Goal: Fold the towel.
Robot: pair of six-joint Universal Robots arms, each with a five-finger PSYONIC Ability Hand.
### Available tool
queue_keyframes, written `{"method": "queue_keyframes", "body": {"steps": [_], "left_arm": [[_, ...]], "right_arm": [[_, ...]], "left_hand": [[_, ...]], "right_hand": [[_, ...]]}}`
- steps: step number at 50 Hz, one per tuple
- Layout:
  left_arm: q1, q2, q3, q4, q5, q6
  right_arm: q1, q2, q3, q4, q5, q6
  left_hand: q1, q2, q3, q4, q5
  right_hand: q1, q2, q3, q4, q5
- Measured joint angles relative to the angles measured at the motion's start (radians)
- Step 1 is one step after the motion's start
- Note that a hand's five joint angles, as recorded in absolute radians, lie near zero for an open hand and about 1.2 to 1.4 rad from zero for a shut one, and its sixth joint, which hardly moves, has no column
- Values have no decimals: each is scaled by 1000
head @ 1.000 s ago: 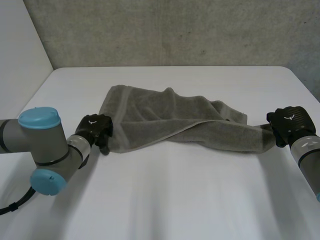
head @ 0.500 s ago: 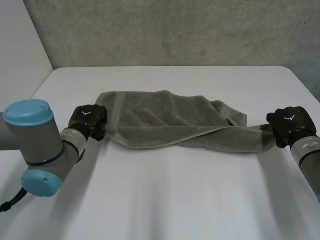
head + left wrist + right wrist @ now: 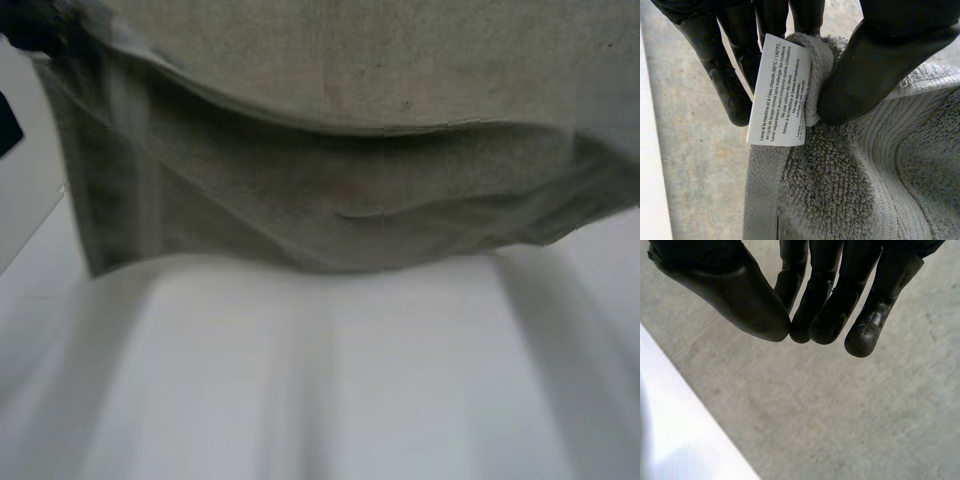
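Towel (image 3: 330, 200): grey terry. In the head view it hangs in the air, close to the camera and above the white table (image 3: 330, 380). It stretches across the whole width of the view. Its lower edge runs roughly level from the left across the middle and rises toward the right. A fold line runs across it. No part of it can be seen touching the table.

Left hand (image 3: 880, 60): closed on the towel. In the left wrist view the thumb (image 3: 865, 75) presses a bunched bit of the towel's edge against the fingers (image 3: 725, 75). The pinch is at the fingertips, and the cloth hangs away from it in loose folds. The ribbed border band runs out beside the thumb. A white care label (image 3: 782, 92) with printed lines is sewn in at the pinched spot. It lies flat over the cloth between thumb and fingers, just beside the thumb tip. The label suggests this is a corner or hem of the towel, but I cannot tell which.

Right hand (image 3: 830, 295): in the right wrist view the fingers (image 3: 865, 335) are drawn together side by side. The thumb (image 3: 740, 295) tip is brought up against them, so the hand is closed on itself. Past the fingertips are the grey wall (image 3: 850, 415) and a white surface (image 3: 680, 440).
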Motion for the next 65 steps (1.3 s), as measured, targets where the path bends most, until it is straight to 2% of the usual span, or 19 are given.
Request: {"method": "queue_keyframes", "body": {"steps": [6, 15, 18, 21, 23, 25, 36, 43, 54, 65], "left_arm": [[48, -47, 48, -73, 0, -41], [82, -275, 64, -78, 0, -103], [81, -354, 71, -77, 0, -108], [81, -412, 57, -75, 0, -108], [82, -430, 39, -72, 0, -107], [85, -441, 15, -67, 0, -106], [113, -444, -181, 54, -2, -91], [118, -437, -264, 134, -2, -74], [124, -433, -289, 154, -4, -48], [124, -430, -302, 153, -4, -49]], "right_arm": [[-1, 69, -93, 49, -19, -4], [37, 283, -97, 38, -3, -38], [74, 353, -86, 36, 2, -45], [115, 403, -30, 26, 0, -40], [132, 415, 28, 5, -4, -35], [145, 420, 99, -31, -9, -30], [185, 359, 591, -391, -82, -35], [218, 285, 824, -496, -163, -47], [221, 247, 970, -525, -240, -103], [217, 297, 1041, -655, -248, -196]], "left_hand": [[0, 2, 9, 0, 0], [0, 3, 9, 0, 0], [0, 3, 9, 0, 0], [0, 3, 9, 0, 0], [0, 3, 9, 0, 0], [0, 3, 9, 0, 0], [0, 3, 9, 0, 0], [0, 3, 10, 0, 0], [0, 3, 10, 0, 0], [0, 3, 10, 0, 0]], "right_hand": [[0, 0, 0, 0, 0], [-21, -21, -21, -22, -23], [-322, -320, -303, -298, -309], [-839, -841, -833, -825, -866], [-976, -978, -968, -963, -1006], [-1023, -1015, -1026, -1030, -1071], [-1034, -1015, -1028, -1038, -1063], [-1016, -1013, -1024, -1023, -1005], [-977, -996, -977, -966, -951], [-949, -955, -943, -938, -923]]}}
